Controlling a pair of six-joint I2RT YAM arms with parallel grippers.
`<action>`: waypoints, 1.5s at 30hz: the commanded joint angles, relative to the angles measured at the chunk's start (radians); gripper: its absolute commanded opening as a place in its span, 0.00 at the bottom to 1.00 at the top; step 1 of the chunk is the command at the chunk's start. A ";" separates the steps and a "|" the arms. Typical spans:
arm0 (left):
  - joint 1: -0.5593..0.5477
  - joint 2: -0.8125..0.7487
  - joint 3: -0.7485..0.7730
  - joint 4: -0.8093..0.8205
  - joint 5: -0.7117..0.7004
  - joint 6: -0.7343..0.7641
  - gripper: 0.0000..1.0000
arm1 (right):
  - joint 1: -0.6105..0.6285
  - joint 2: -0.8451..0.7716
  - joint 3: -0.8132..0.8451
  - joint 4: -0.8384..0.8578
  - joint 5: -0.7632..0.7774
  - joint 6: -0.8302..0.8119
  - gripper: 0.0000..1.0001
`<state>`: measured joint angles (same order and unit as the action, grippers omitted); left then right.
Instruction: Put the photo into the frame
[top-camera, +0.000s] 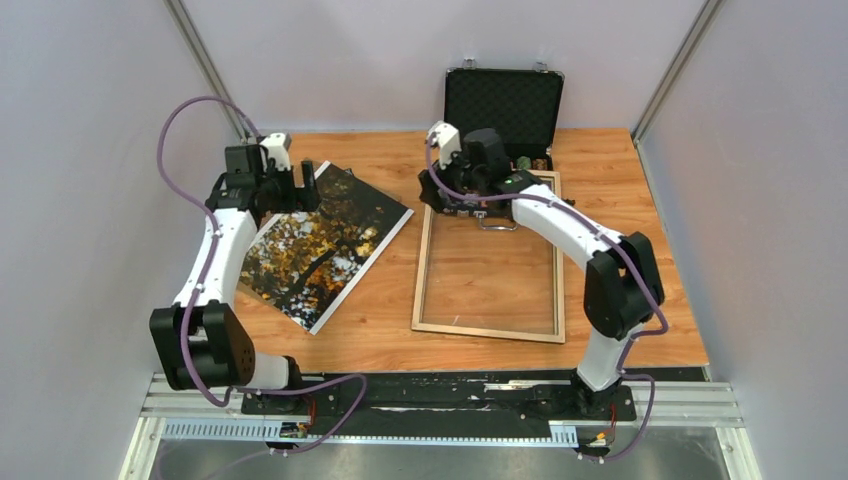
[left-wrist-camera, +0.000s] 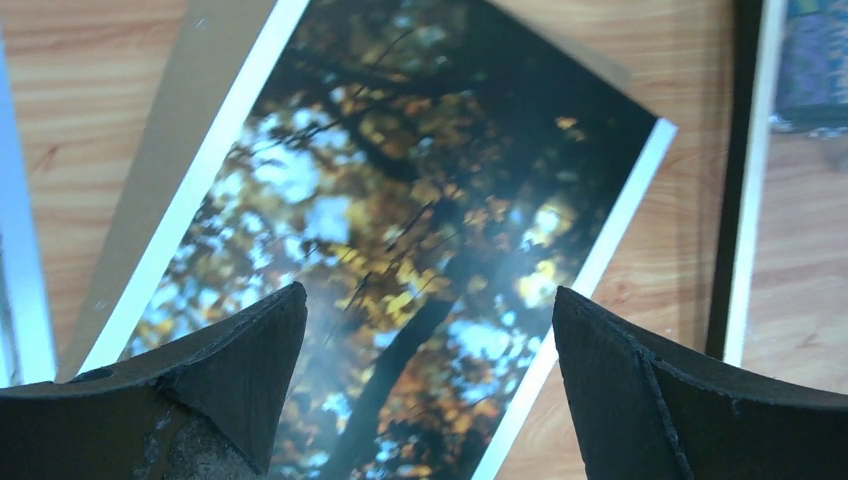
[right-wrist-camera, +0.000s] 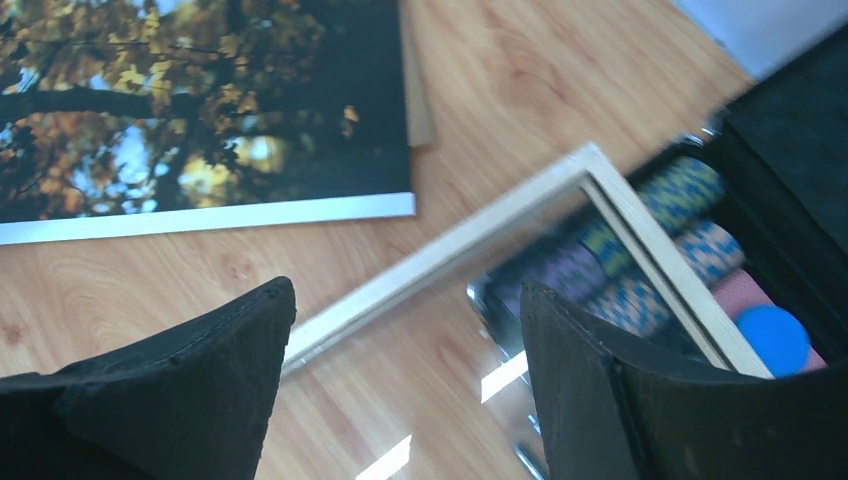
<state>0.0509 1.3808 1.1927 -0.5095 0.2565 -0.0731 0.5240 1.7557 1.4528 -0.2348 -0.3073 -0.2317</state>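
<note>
We are holding our left pincer (left-wrist-camera: 425, 310) spread wide and empty above the photo (left-wrist-camera: 420, 200), which is lying face up and askew on the left of the counter (top-camera: 380, 320). Its wrist view is revealing a brown panel edge (left-wrist-camera: 165, 150) beneath, faint from overhead. Our right pincer (right-wrist-camera: 405, 300), also spread and empty, is hovering over the far end of the frame (right-wrist-camera: 450, 245), lying flat just right of the photo without touching. Only overhead are we seeing the open black case (top-camera: 500, 100) whole.

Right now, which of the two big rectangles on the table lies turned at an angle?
The photo of autumn trees lies turned; the wooden frame beside it lies nearly straight.
</note>
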 joint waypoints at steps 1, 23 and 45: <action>0.101 -0.016 0.002 -0.097 0.057 0.099 1.00 | 0.087 0.095 0.112 0.020 0.012 -0.036 0.82; 0.302 0.372 0.149 -0.181 0.059 0.345 1.00 | 0.280 0.388 0.266 -0.076 0.009 -0.036 0.84; 0.312 0.599 0.336 -0.216 0.048 0.397 0.99 | 0.297 0.450 0.215 -0.187 0.043 0.011 0.81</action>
<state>0.3527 1.9537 1.4872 -0.7143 0.2665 0.3134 0.8188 2.1777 1.6623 -0.4118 -0.2802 -0.2348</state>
